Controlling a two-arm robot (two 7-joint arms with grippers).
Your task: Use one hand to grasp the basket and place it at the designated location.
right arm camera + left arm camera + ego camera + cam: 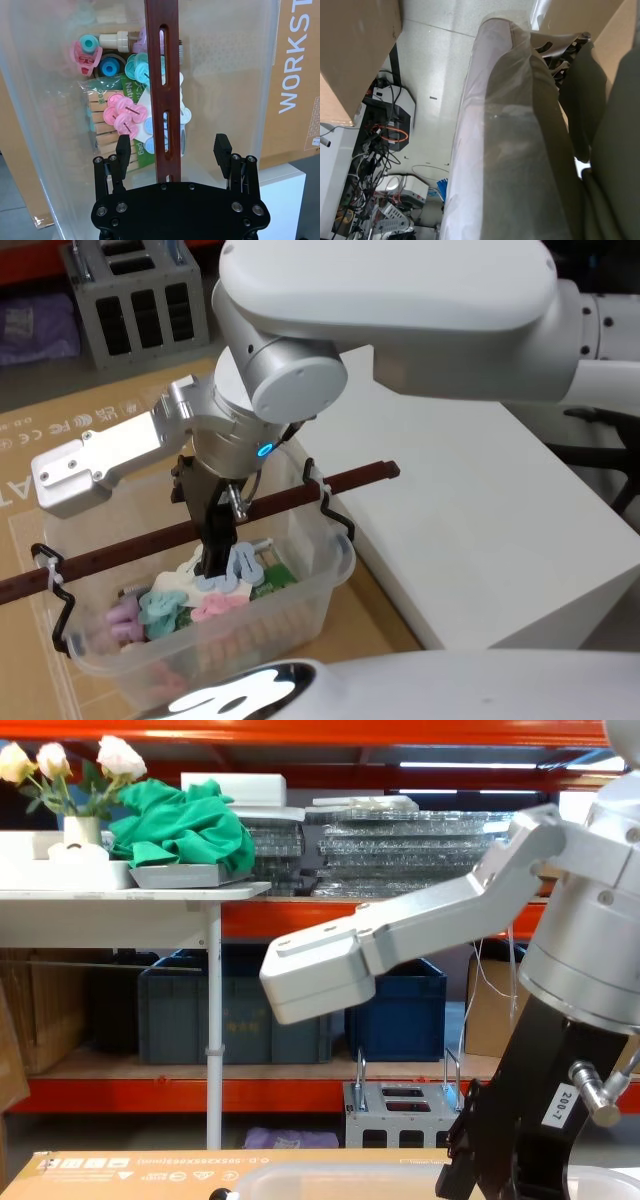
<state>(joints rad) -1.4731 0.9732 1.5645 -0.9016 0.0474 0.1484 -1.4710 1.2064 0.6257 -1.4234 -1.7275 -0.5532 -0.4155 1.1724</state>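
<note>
At the left of your head view, the flat brown printed cardboard sheet (60,440) lies under the work. On it, toward 7 o'clock in the view, stands the large translucent milky-white plastic basket (335,575). Its straight reddish-brown bar handle (120,552) stands raised above the tub, running from 8 o'clock up to 2 o'clock between bent black wire pivots (325,495) at the ends. Inside you can see pastel pink, teal and blue plastic clips (160,610) lying on a packet of wooden pegs (102,130). Your right gripper (215,560) hangs straight down over the middle of the handle, with its white arm reaching in from 1 o'clock. In the right wrist view its two black ribbed fingers (122,150) stand wide apart, one on each side of the bar. Neither pad touches the bar, so the tool grips nothing. At 3 o'clock from the basket, just beside it, sits the large white rectangular block (480,520).
</note>
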